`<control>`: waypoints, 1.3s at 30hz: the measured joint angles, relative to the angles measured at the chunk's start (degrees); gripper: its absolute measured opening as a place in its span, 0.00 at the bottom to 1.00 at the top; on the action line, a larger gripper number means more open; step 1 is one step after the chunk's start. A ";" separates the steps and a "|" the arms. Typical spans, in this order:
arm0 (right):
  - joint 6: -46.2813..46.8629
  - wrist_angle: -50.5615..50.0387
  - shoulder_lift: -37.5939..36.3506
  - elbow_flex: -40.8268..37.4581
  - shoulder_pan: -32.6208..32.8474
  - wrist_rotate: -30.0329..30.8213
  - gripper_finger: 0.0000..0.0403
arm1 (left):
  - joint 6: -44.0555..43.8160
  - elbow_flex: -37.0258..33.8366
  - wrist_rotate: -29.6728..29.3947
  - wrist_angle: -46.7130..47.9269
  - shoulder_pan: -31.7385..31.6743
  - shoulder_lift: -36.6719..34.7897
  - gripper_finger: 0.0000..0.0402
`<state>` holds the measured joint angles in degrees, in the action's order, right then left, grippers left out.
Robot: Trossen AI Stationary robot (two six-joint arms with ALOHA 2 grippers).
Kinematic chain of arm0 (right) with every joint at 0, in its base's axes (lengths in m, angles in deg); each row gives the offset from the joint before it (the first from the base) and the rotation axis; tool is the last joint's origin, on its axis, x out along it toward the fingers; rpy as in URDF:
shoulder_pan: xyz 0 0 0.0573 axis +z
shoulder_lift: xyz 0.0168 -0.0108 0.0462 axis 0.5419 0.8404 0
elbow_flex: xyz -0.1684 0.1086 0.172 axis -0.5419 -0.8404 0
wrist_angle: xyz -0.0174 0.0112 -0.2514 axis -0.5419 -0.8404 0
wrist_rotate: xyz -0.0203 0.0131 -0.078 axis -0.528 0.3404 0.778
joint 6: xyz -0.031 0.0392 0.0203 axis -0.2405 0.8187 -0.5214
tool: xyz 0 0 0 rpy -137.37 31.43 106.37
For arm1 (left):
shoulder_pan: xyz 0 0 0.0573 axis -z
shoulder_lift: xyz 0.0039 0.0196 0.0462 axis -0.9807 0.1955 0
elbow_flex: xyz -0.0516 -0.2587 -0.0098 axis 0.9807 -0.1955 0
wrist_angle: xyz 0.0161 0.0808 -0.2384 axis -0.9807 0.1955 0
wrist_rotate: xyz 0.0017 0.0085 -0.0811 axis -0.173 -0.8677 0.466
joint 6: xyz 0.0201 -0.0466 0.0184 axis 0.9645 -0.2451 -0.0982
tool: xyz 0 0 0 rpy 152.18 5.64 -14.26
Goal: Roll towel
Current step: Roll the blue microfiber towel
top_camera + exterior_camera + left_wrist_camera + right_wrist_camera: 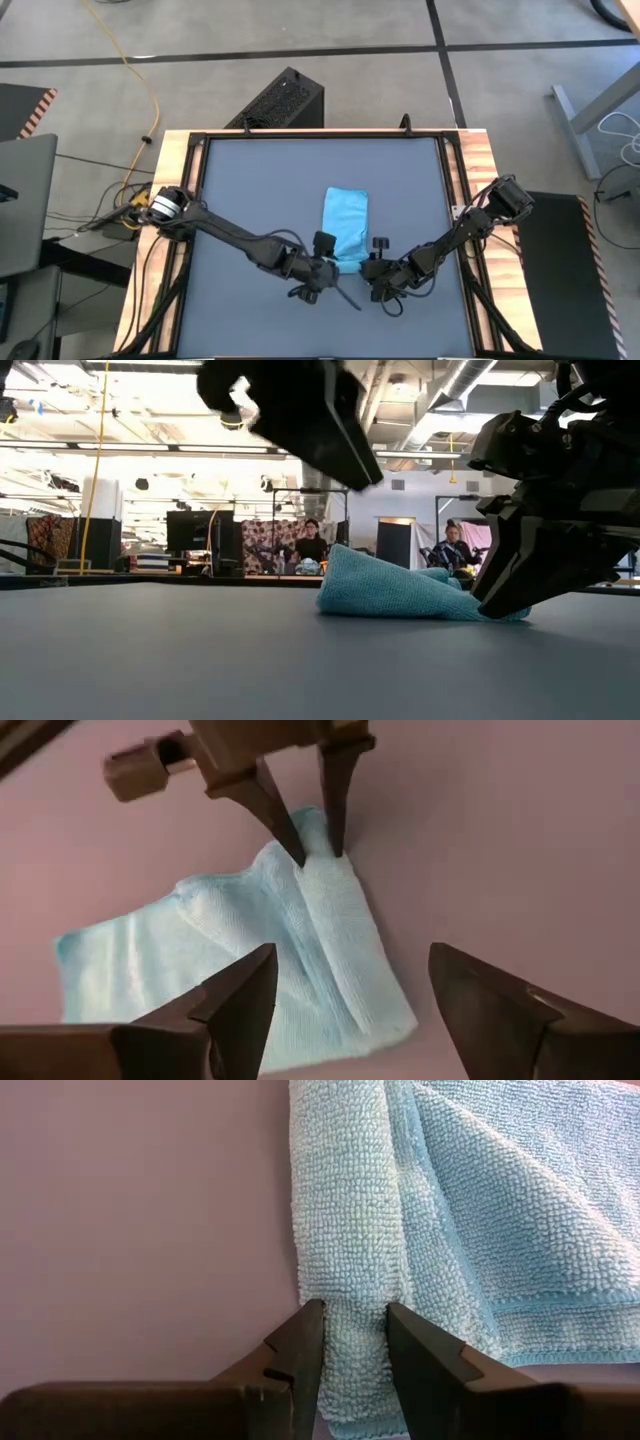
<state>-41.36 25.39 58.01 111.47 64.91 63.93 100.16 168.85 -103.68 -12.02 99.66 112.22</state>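
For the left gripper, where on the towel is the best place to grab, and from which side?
The towel lies flat, its near edge raised in a fold that the right gripper pinches at one end. The left gripper, open above it, would probably do best coming straight down on the fold's free end, fingers astride the ridge.

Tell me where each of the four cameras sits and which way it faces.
High: overhead, straight down; both arms, towel.
Low: table height, level across; towel, arms above.
Left wrist: looks past the open left tool at the towel.
Right wrist: right tool pinching towel.
All four share the towel.
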 joint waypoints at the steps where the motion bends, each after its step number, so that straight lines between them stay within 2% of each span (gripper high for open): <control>1: 0.00 -0.02 0.01 0.00 0.00 0.00 0.34 | 0.38 0.00 1.07 -0.39 -0.39 0.51 0.62; 6: 0.00 0.09 0.02 -0.04 0.00 0.01 0.34 | 4.15 -0.04 4.64 -3.45 -1.32 4.18 0.62; 9: 0.00 -0.01 0.02 -0.02 0.00 0.01 0.34 | 7.81 -0.07 0.59 -6.39 -1.02 6.09 0.62; 11: 0.00 -0.09 0.02 0.00 0.00 0.01 0.34 | 8.23 -0.07 0.52 -6.16 -0.84 6.39 0.62; 20: 0.04 0.19 0.02 -0.02 0.00 0.01 0.34 | 2.53 -0.11 2.67 -1.50 -0.74 8.24 0.62; 25: 0.02 0.29 0.03 -0.03 0.00 0.01 0.34 | 1.69 -0.44 -1.23 -0.97 -0.88 8.24 0.62; 29: 0.00 0.33 0.04 -0.04 0.00 0.01 0.34 | -0.88 -0.42 1.70 -0.10 -1.69 8.78 0.62; 34: 0.00 0.26 0.02 -0.02 0.00 0.01 0.34 | -1.61 -0.37 1.24 -0.33 -1.77 10.11 0.62; 39: 0.00 0.17 0.04 -0.02 0.00 0.01 0.34 | -0.90 -0.37 -3.20 0.03 -0.97 10.62 0.62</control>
<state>-41.36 25.56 58.05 111.44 64.91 63.94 99.25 168.47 -106.89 -11.99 98.68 122.84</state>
